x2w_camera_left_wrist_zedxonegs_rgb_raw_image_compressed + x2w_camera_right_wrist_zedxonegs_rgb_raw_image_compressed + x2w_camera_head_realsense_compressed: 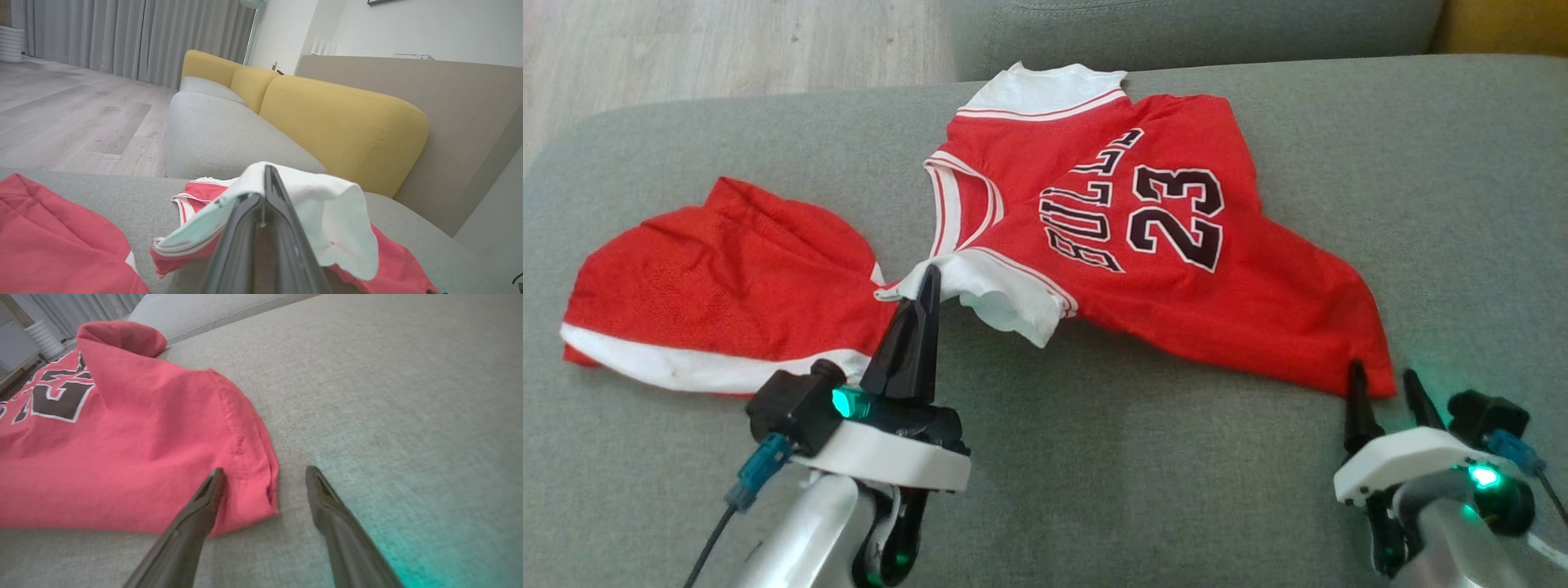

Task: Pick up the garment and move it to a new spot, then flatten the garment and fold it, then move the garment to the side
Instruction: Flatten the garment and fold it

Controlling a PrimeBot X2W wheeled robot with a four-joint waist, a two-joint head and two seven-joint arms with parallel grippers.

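Note:
The garment is a red jersey (1160, 245) with white trim and "BULLS 23" in black, lying rumpled on the grey cushion (1143, 474). My left gripper (929, 273) is shut on the jersey's white shoulder strap (327, 204), which drapes over the fingertips (267, 175) and is lifted a little off the cushion. My right gripper (1382, 369) is open at the jersey's lower right corner (253, 486). One finger (204, 506) rests over the hem, the other (327, 502) stands on bare cushion beside it. The corner lies between the jaws.
A pair of red shorts (711, 294) with a white band lies to the left, close to my left gripper. Yellow backrests (339, 122) rise behind the grey seats. Wooden floor (61, 114) lies beyond the cushion's far edge.

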